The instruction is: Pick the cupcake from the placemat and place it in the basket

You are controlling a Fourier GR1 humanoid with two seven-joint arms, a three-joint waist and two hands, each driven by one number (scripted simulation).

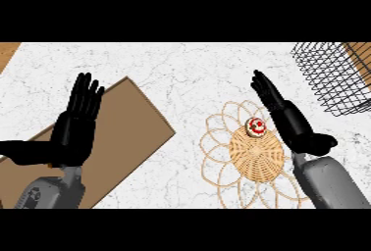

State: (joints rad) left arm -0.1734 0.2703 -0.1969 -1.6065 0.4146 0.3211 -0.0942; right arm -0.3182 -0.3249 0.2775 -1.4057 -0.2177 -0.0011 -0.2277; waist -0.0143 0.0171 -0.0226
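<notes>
A small cupcake [255, 127] with white frosting and a red top sits on the upper part of a round woven placemat [253, 153] with a looped wicker border. A black wire basket [334, 77] stands at the upper right corner of the counter. My right hand [286, 116] is open, fingers straight and pointing up, just to the right of the cupcake and apart from it. Over at the left side my left hand [78, 122] rests open with its fingers up, thumb out to the left.
A brown wooden board [134, 132] lies at an angle under and beside my left hand. The white marbled counter [188, 73] stretches between the board, the placemat and the basket. A wooden strip shows at the top left corner.
</notes>
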